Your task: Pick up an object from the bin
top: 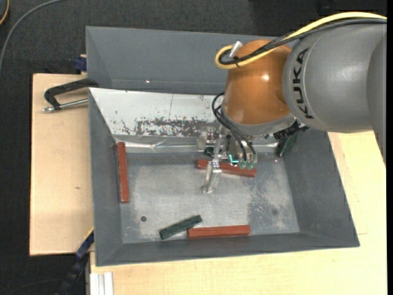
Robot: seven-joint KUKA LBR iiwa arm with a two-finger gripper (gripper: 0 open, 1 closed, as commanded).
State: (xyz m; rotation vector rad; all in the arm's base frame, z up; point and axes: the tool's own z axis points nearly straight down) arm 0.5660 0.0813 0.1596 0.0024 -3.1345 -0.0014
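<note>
Camera view is showing you a red-brown bar (245, 171) that is lying flat on the floor of the bin (172, 192), close to the back wall and about in the middle, slightly slanted. The gripper (211, 186) is hanging directly over this bar, so I am treating it as the thing to pick. To do this step well, you should be bringing the gripper across the narrow side of the bar, not along its length. You should also be centring it on the bar before closing, because a grip near one end is likely to let the bar swing or slip during the lift. At this moment the metal tip of the gripper is standing at the left end of the bar and is reaching a little past it toward the front of the bin. The bar is therefore lying mostly to the right of the tip, and the gripper's body is partly hiding it. Whether the gripper is parted or closed on anything, I cannot tell. Further out, a second red-brown bar (123, 171) is lying along the left wall. A third red-brown bar (219, 230) is lying near the front wall, with a dark green bar (180, 227) just beside its left end. These three are lying well apart from the gripper.
</note>
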